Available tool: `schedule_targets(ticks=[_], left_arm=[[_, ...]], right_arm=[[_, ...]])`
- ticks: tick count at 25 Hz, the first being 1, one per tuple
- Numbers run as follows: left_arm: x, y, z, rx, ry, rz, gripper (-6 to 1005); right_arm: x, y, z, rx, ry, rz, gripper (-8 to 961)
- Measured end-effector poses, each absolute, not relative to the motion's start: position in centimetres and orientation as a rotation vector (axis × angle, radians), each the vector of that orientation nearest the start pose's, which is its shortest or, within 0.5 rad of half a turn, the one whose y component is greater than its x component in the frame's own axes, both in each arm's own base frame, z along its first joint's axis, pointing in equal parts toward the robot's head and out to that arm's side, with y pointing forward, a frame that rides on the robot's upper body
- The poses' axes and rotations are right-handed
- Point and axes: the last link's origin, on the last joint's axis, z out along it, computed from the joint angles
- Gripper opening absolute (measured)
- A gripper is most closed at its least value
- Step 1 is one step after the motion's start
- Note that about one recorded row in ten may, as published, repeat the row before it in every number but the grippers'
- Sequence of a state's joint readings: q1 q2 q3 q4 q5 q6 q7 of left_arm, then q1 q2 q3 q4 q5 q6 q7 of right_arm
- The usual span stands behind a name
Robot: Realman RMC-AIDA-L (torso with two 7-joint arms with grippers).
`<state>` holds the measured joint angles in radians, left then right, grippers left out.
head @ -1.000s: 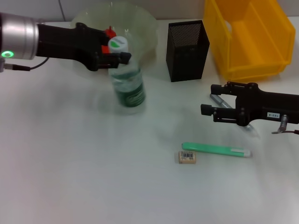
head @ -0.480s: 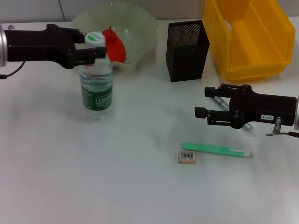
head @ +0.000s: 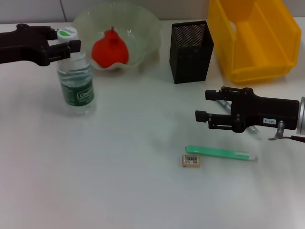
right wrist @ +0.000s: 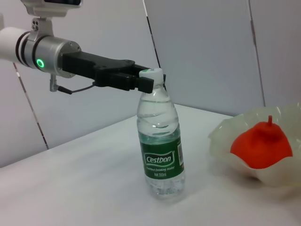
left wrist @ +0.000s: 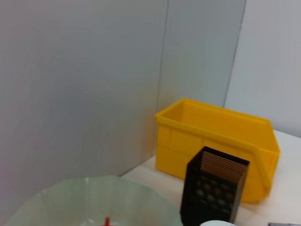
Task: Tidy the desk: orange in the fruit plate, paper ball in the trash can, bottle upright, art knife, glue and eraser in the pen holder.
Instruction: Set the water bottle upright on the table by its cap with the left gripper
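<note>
The bottle (head: 76,81) (right wrist: 160,146) stands upright on the desk (head: 119,181) at the far left, and my left gripper (head: 66,45) (right wrist: 148,81) is shut on its cap. The orange (head: 110,47) (right wrist: 258,146) lies in the fruit plate (head: 143,28) (right wrist: 221,141). My right gripper (head: 205,105) hovers open and empty above the grey art knife (head: 255,132). In front of it lie the green glue stick (head: 221,152) and the eraser (head: 191,161). The pen holder (head: 190,50) (left wrist: 214,188) stands left of the trash can (head: 252,43) (left wrist: 216,141). A paper ball is in the trash can.
The fruit plate, pen holder and trash can line the far edge of the desk. A grey wall rises behind them.
My left gripper carried the bottle leftward away from the fruit plate, bringing it from tilted to upright and uncovering the orange. My right gripper shifted slightly left.
</note>
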<state>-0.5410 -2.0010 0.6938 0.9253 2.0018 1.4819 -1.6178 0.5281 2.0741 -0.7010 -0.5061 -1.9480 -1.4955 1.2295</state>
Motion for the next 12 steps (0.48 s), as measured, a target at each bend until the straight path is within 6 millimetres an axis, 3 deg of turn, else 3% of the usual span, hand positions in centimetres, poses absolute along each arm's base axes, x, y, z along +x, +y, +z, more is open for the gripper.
schedule_targets(ticks=[12], left_arm=[[-26.5, 38.0, 8.0, -2.418, -0.600, -0.554, 447]], right_arm=[[26.7, 32.5, -2.3, -2.708, 0.580, 0.751, 743]])
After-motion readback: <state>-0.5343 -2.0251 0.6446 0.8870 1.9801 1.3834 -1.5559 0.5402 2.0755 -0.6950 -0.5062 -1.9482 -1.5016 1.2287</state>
